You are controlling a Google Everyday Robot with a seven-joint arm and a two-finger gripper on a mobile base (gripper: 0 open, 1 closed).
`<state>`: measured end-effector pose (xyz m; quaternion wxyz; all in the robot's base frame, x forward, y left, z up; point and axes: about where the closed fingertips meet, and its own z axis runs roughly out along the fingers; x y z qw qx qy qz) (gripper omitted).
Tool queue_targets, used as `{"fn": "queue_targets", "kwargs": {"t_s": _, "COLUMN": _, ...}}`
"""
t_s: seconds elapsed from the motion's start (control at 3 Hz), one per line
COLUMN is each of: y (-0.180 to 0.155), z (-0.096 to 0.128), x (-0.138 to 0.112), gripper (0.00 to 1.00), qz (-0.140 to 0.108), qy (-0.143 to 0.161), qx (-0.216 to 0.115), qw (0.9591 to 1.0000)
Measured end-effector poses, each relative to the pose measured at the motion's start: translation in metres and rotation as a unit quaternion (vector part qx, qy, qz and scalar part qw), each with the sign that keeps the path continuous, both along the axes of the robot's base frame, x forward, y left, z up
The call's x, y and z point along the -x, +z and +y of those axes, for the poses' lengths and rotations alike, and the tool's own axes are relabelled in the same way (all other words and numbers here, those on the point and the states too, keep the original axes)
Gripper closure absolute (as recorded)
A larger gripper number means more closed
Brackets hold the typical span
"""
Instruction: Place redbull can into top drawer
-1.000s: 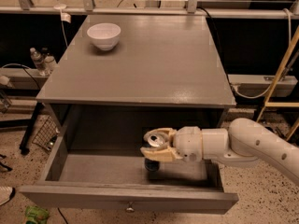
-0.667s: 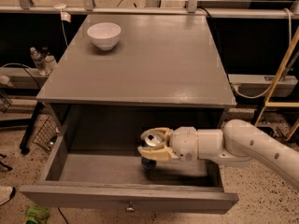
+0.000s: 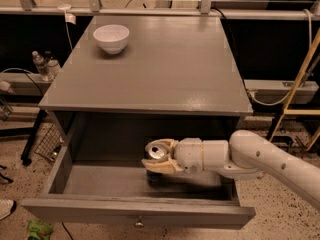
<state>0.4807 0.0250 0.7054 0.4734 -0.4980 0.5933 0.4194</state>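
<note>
Gripper point(image 3: 153, 157) clamped on upright redbull can point(image 3: 158, 150) inside open top drawer point(image 3: 100, 181), mid-floor; base contact unconfirmed: advise lowering until seated, then parting fingers fully before withdrawing

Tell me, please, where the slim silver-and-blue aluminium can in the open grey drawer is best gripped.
Grip the slim silver-and-blue aluminium can round its upper side wall, coming level from the right: it stands upright in the open grey wooden drawer, its narrow round body fits between two fingers. The gripper, inside the drawer, holds it that way.
</note>
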Motion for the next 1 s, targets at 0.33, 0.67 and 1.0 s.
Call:
{"fn": "queue_targets", "kwargs": {"t_s": 0.33, "y": -0.0141, "z": 0.0119, "x": -0.0048, "gripper": 1.00, "qz": 0.002, "qy": 0.007, "qx": 0.004, "qw": 1.0000}}
{"fn": "queue_targets", "kwargs": {"t_s": 0.67, "y": -0.0216, "z": 0.0171, "x": -0.0082, "gripper": 1.00, "qz": 0.004, "qy": 0.009, "qx": 0.003, "qw": 0.9999}}
{"fn": "queue_targets", "kwargs": {"t_s": 1.0, "y": -0.0214, "z": 0.0189, "x": -0.0075, "gripper": 0.84, "qz": 0.005, "qy": 0.011, "qx": 0.002, "qw": 0.9999}}
